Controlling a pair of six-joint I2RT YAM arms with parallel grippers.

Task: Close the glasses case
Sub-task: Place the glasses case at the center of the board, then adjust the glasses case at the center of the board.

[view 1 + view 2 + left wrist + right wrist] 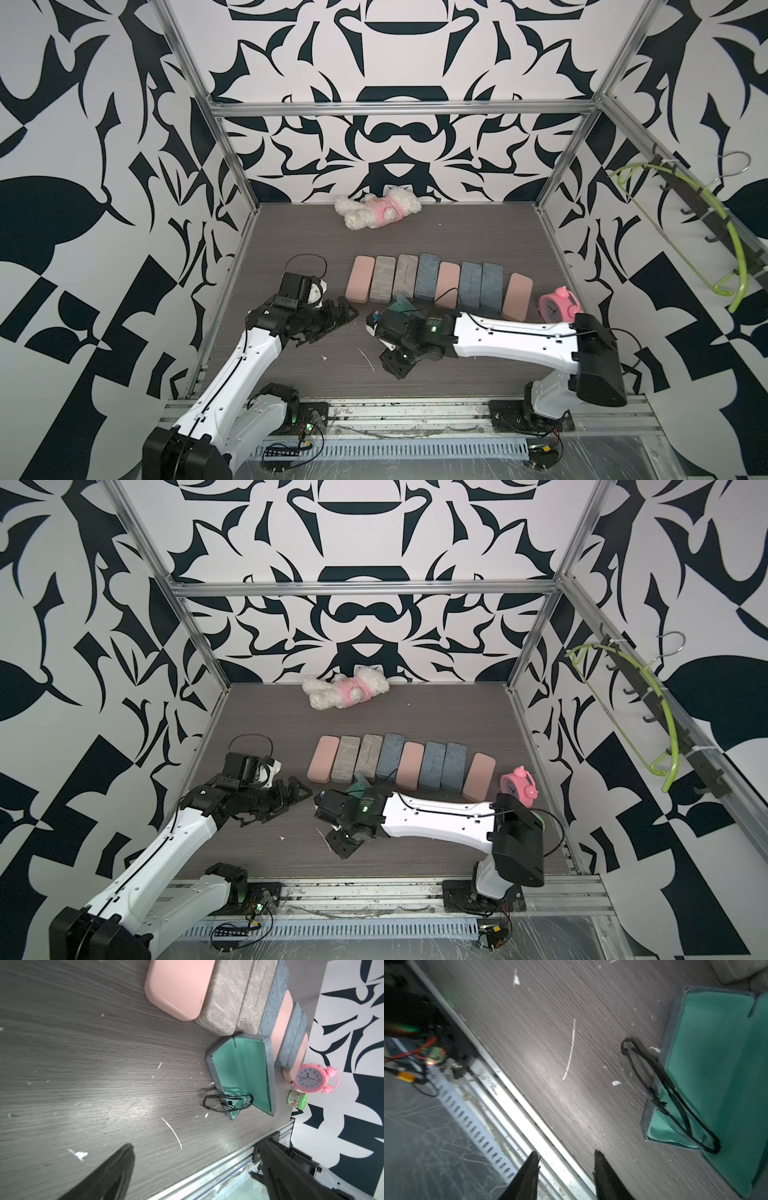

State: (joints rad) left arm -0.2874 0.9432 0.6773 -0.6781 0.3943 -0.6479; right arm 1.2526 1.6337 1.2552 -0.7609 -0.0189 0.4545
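1. The glasses case [241, 1068] lies open on the tabletop [83, 1064], teal lining showing, just in front of a row of 8 closed cases [428, 276].
2. Black glasses [226, 1102] rest partly on its lower flap and partly on the tabletop.
3. Left end effector [197, 1144]: fingers spread wide, holding nothing, apart from the case.
4. Right end effector [566, 1155]: fingers parted, nothing between them, near the case without touching it.
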